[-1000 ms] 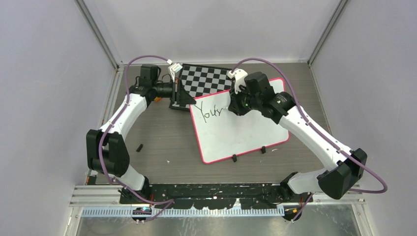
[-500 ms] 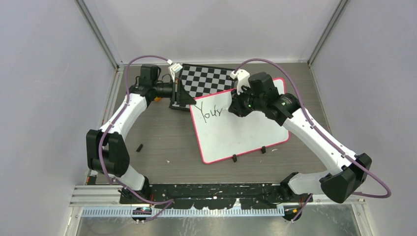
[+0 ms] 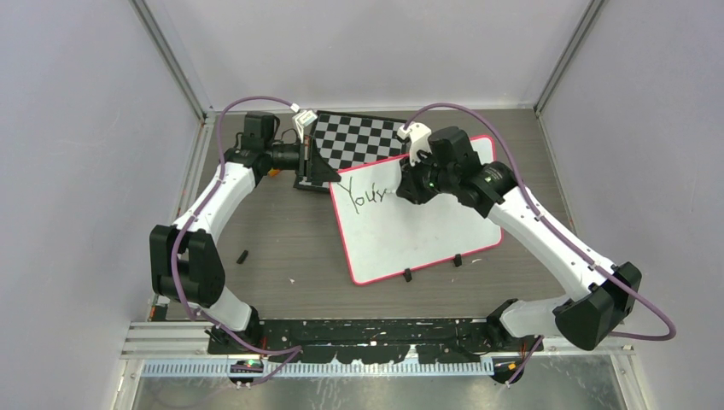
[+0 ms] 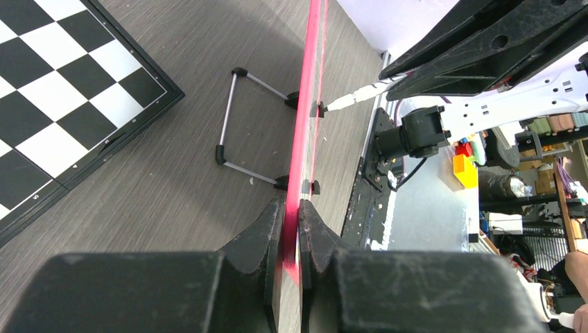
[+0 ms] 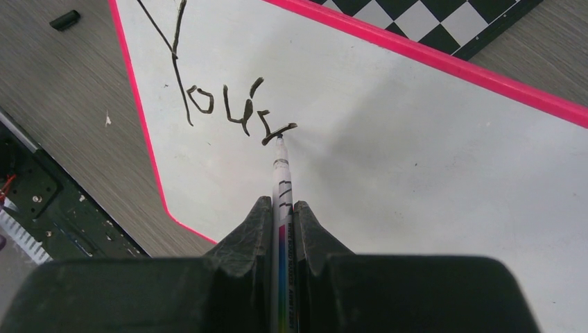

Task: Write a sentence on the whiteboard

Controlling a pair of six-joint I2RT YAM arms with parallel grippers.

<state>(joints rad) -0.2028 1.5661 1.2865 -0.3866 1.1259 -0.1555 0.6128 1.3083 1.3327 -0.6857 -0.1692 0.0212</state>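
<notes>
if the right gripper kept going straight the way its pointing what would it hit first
The whiteboard. The right gripper is shut on a marker whose tip looks to be touching the board, at the end of the lettering; going on would just press the marker into the surface.

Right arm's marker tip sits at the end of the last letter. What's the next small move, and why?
Probably lift the marker tip clear and shift it away from the Y onto bare whiteboard for the next stroke: the lettering reads only "Your" and the tip rests on the r's tail. The right gripper grips the marker; the left gripper clamps the board's pink edge.
</notes>
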